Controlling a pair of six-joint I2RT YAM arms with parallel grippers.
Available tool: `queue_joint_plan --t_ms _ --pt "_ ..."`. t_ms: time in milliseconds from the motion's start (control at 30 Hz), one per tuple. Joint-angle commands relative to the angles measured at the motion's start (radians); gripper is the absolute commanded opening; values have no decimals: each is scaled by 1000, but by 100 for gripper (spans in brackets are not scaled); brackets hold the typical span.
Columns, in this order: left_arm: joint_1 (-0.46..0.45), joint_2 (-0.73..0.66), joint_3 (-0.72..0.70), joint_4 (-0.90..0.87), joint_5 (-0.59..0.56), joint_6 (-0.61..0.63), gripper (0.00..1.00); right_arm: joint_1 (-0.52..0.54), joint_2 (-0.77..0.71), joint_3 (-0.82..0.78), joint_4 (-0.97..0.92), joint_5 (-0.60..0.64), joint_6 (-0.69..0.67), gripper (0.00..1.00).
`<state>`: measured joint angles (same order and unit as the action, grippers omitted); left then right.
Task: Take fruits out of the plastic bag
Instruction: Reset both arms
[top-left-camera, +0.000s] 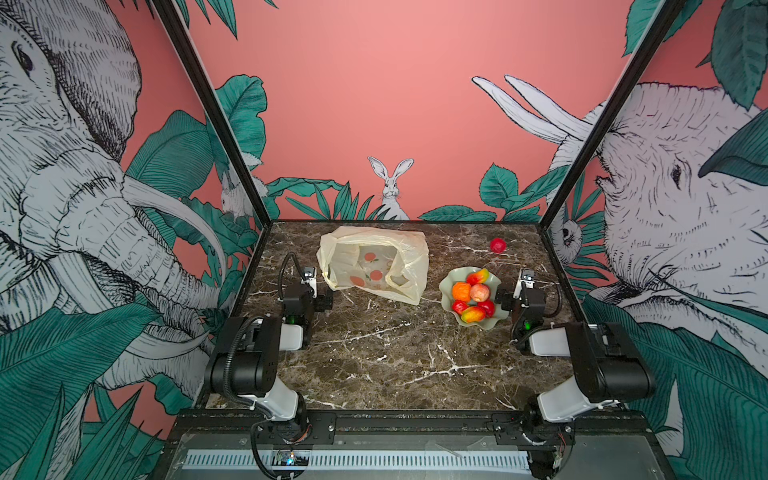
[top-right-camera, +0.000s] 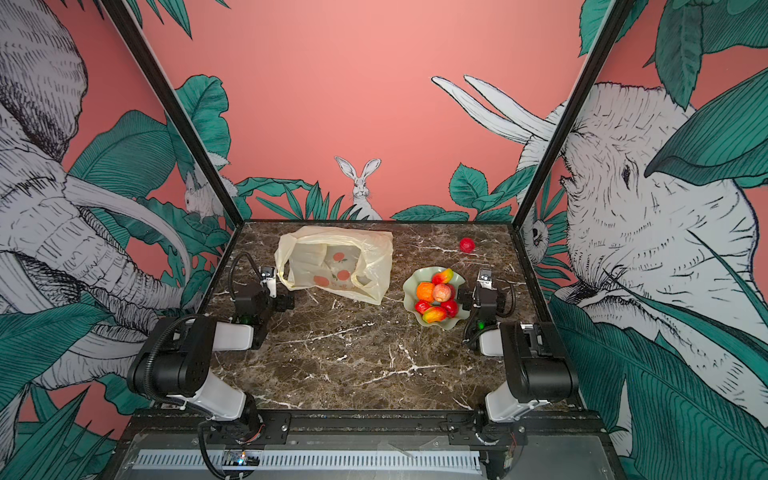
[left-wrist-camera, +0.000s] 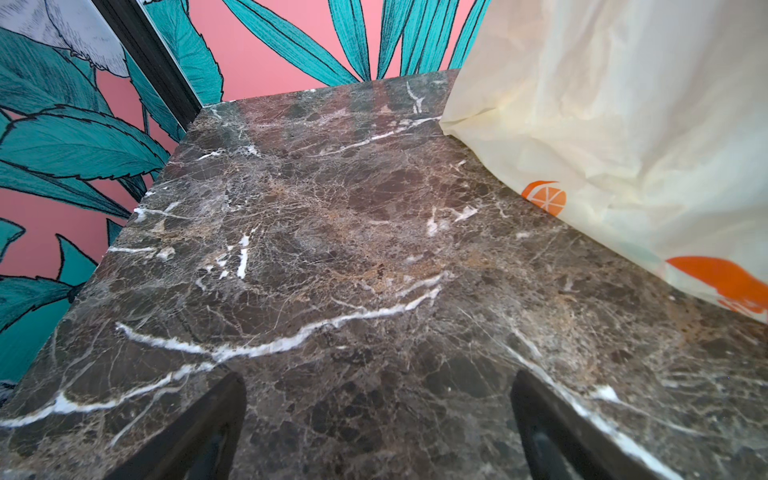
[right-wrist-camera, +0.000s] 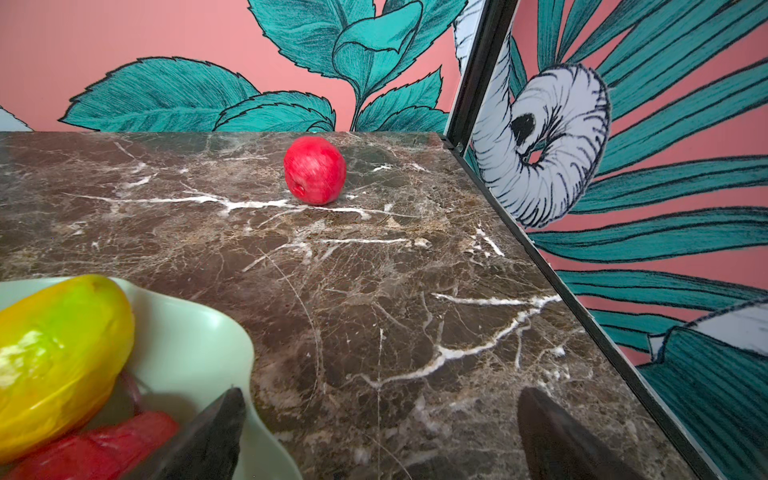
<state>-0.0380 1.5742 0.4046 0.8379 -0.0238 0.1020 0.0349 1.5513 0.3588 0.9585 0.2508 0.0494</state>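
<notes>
The pale-yellow plastic bag (top-left-camera: 374, 262) (top-right-camera: 336, 262) lies crumpled at the back left of the marble table, its mouth facing the front; only printed fruit pictures show through it. Several fruits (top-left-camera: 473, 295) (top-right-camera: 438, 295) are heaped in a pale green dish (top-left-camera: 446, 286). One round red fruit (top-left-camera: 497, 245) (right-wrist-camera: 315, 170) lies alone at the back right. My left gripper (top-left-camera: 313, 286) (left-wrist-camera: 378, 386) stands open over bare marble just left of the bag (left-wrist-camera: 623, 145). My right gripper (top-left-camera: 517, 286) (right-wrist-camera: 378, 399) is open and empty beside the dish (right-wrist-camera: 199, 332), one finger over its rim.
Printed wall panels and black frame posts (top-left-camera: 216, 124) close the table at the back and both sides. In the right wrist view the side wall (right-wrist-camera: 623, 291) runs close by, and a yellow-green oval fruit (right-wrist-camera: 58, 353) lies against the dish's edge.
</notes>
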Motion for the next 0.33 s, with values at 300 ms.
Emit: queue_joint_plan --t_ms 300 --pt "2 -24 10 23 -3 14 100 2 -5 -4 17 20 7 99"
